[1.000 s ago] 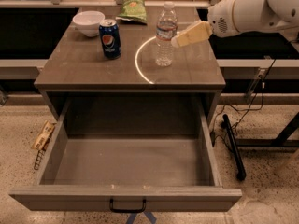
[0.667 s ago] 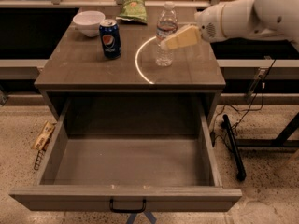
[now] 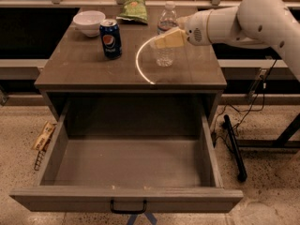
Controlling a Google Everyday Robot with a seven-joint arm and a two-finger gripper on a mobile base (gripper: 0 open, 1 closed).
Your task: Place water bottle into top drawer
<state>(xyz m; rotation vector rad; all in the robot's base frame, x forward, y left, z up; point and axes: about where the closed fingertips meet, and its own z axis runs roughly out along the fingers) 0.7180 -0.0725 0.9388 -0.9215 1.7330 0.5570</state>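
Observation:
The water bottle (image 3: 165, 56), clear with a white cap, stands upright at the front right of the cabinet top (image 3: 84, 67). My gripper (image 3: 162, 40) reaches in from the right on the white arm (image 3: 234, 20) and is at the bottle's middle, overlapping it at label height. The bottle's base rests on the top. The top drawer (image 3: 126, 198) is pulled fully out below, open and empty, with its black handle (image 3: 128, 209) at the front.
A blue Pepsi can (image 3: 111, 38) stands left of the bottle. A white bowl (image 3: 89, 21) and a green chip bag (image 3: 132, 8) lie at the back. A snack bar (image 3: 43, 136) lies on the floor left; cables and a black stand (image 3: 234, 146) are at the right.
My arm has moved left, bringing the gripper from just right of the bottle to overlapping its middle. The bottle has stayed in place.

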